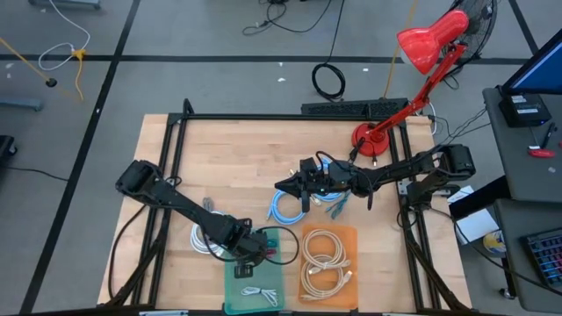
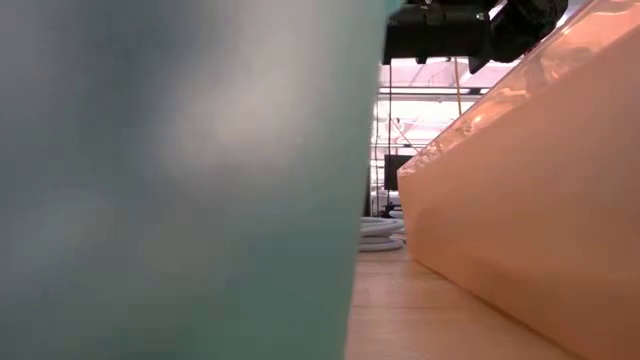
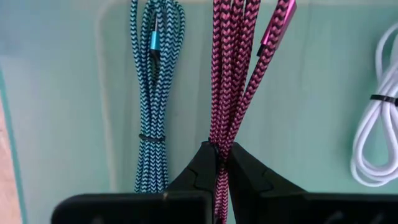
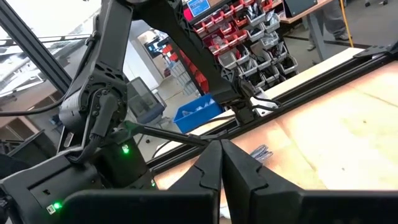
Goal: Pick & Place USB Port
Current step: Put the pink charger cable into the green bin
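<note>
Left gripper (image 3: 217, 163) jaws pinch the pink cable (image 3: 233, 74) over the green tray (image 1: 235, 283) at the bench's front edge. Right gripper (image 4: 221, 163) mid-bench, jaws pressed together, empty.

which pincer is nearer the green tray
Left. The left pincer hangs over the translucent green plastic tray, shut on a pink braided cable. The right pincer is shut and empty above the table's middle, farther away.
</note>
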